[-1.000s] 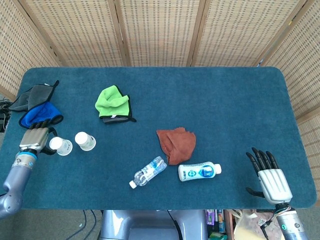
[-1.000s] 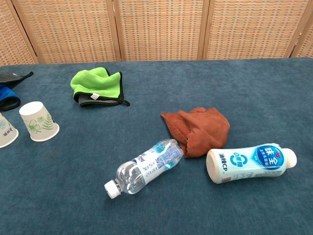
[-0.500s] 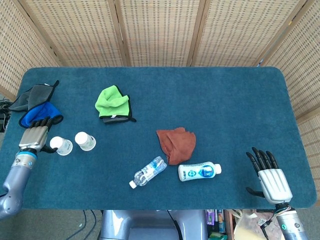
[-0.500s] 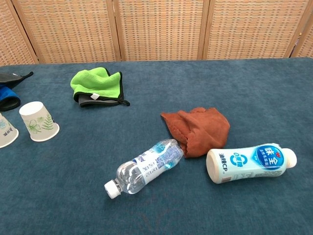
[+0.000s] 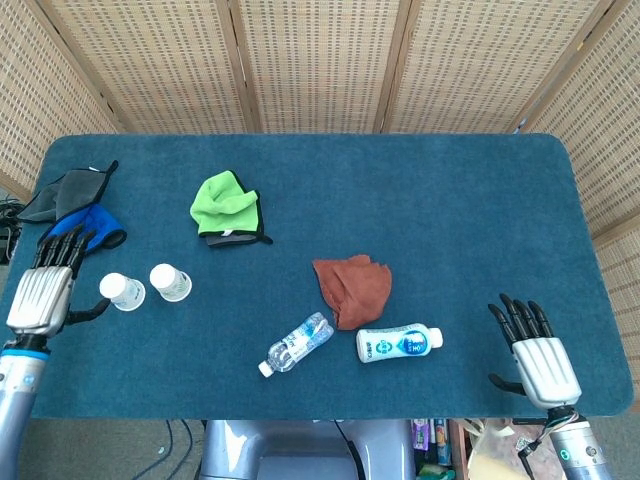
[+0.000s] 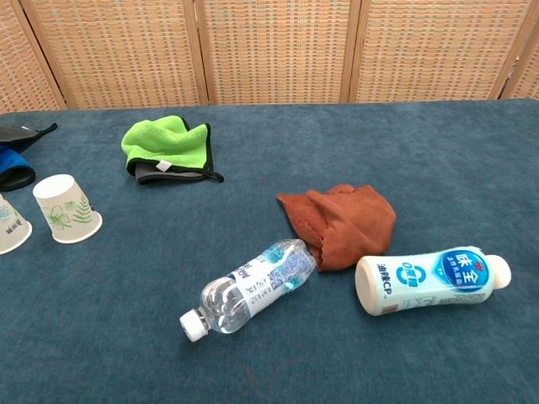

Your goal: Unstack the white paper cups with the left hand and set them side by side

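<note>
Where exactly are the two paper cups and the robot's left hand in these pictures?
left cup (image 5: 125, 291), head view, on its upturned white bottom.
right cup (image 5: 168, 281), head view, on its upturned white bottom.
left hand (image 5: 42, 292), head view, on the silver back of the hand, beside the left cup.

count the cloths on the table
3: a green cloth mid-left, a brown cloth by the bottles, and a grey and blue cloth at the far left corner.
</note>
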Robot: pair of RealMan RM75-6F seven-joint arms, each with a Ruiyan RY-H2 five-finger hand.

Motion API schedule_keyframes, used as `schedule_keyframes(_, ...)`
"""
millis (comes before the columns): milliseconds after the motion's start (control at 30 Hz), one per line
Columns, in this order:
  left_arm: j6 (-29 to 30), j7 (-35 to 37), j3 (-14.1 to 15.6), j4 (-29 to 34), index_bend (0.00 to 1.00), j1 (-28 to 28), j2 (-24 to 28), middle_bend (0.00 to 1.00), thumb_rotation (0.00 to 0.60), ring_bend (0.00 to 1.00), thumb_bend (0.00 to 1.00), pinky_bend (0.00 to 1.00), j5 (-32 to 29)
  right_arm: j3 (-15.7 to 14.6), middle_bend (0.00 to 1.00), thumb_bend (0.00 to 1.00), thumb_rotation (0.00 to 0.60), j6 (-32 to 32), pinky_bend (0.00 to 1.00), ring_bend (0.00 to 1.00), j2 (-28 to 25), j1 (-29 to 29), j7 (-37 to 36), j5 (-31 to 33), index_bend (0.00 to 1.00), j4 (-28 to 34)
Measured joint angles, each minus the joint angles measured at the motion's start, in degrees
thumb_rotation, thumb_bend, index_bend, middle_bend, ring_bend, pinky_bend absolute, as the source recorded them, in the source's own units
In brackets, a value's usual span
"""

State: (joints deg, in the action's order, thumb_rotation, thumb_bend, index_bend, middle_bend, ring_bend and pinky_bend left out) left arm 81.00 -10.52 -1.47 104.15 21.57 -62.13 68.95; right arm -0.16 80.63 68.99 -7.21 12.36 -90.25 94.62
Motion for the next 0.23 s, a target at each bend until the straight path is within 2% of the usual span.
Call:
schedule_keyframes(133,9.2,-2.1,2.6,-4.3,0.00,-6.6,-7.5,0.00,0.600,0.00,0.24,0.00,6.8,-0.1,0.00,0.09,0.600,0.3,0.00,0.00,0.3,0.0,0.3,-0.4,0.00,-0.3)
schedule_keyframes(233,12.1,-3.4,4.3,-8.2,0.00,-10.3,-11.8,0.00,0.600,0.00,0.24,0.00,9.1,-0.1,0.00,0.09,0.600,0.5,0.00,0.00,0.5,0.1,0.6,-0.7,0.00,-0.4)
